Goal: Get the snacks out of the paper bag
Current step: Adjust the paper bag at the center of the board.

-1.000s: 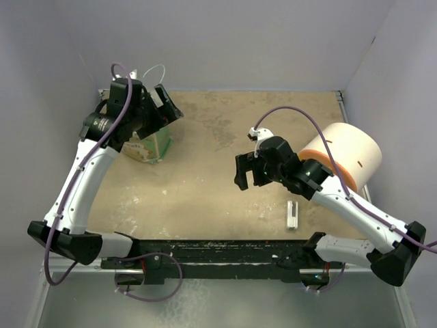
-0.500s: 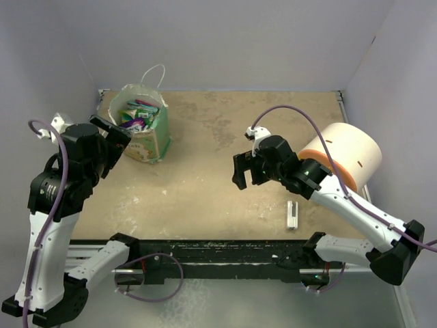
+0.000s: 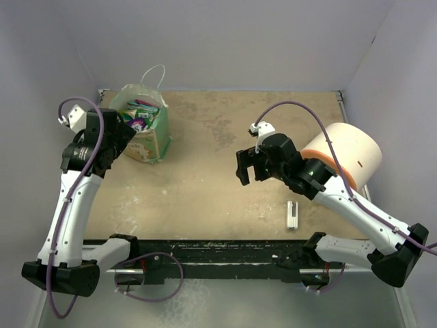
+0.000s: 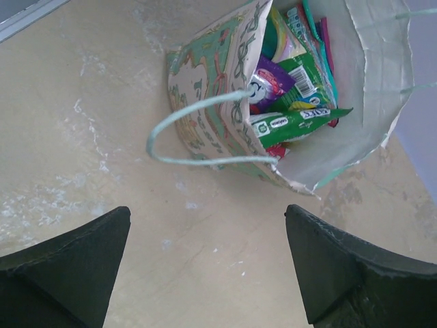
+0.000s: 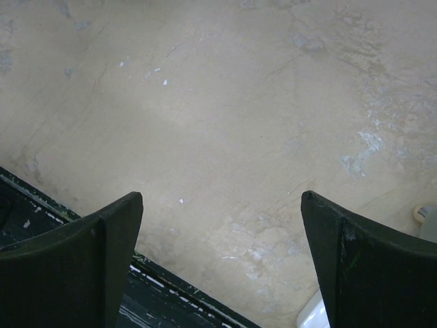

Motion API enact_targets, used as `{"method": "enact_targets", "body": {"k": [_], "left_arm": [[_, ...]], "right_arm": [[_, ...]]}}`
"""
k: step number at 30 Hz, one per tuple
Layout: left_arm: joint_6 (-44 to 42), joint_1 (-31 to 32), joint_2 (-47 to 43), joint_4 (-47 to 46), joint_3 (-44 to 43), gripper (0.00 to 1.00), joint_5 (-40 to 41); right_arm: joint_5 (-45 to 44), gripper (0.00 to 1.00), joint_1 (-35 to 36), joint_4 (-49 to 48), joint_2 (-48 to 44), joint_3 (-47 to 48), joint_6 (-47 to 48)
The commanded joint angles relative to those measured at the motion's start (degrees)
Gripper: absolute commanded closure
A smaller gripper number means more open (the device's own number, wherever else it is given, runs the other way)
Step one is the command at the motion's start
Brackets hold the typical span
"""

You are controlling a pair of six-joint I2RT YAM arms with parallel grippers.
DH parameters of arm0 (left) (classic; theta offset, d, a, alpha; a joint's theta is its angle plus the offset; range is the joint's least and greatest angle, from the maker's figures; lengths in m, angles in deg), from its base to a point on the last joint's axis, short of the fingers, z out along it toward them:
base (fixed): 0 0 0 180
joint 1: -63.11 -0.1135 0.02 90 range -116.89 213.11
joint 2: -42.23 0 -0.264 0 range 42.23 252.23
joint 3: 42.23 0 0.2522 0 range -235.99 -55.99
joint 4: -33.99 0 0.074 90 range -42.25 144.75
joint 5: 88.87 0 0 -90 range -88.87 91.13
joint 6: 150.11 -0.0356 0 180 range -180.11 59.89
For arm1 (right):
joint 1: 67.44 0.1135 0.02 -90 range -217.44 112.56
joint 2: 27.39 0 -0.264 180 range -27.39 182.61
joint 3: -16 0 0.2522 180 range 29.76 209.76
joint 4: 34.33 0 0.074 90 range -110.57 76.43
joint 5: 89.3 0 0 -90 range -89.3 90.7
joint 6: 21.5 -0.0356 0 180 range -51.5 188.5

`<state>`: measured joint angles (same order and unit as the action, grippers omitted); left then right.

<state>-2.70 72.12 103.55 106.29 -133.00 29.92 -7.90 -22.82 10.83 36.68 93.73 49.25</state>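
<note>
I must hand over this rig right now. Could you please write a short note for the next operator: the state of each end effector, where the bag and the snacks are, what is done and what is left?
Left end effector: open, empty, hovering close to the paper bag and looking into its mouth.
Right end effector: open, empty, above the table at mid-right.
Paper bag: standing at the far left, mouth open.
Snacks: all that show are inside the bag.
Done: no snack is out yet.
Left: take out every snack.
</note>
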Motion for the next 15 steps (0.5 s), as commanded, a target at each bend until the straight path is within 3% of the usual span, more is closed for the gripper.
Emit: {"method": "enact_targets", "body": {"k": [1,4,12,15], "left_arm": [[-4.08,-5.53,1.59,-9.03,-0.78,0.06,-7.65],[-2.89,-8.58,2.77,-8.92,-1.89,0.15,-8.94],[6.85,-11.40,4.88,-7.22,-0.10,0.15,-9.52],[5.45,-13.60,4.88,-11.56,2.04,0.25,-11.45]], "right_arm": [[-1.83,0.00,-0.05,-0.07,-2.45,1.03,0.49],[-2.29,0.00,0.01,0.68,-2.53,1.09,-0.53],[-2.03,0.00,-0.01,0.24,-2.18,1.89,-2.39],[-1.82,0.00,0.02,0.37,-1.84,2.25,-3.38]]}}
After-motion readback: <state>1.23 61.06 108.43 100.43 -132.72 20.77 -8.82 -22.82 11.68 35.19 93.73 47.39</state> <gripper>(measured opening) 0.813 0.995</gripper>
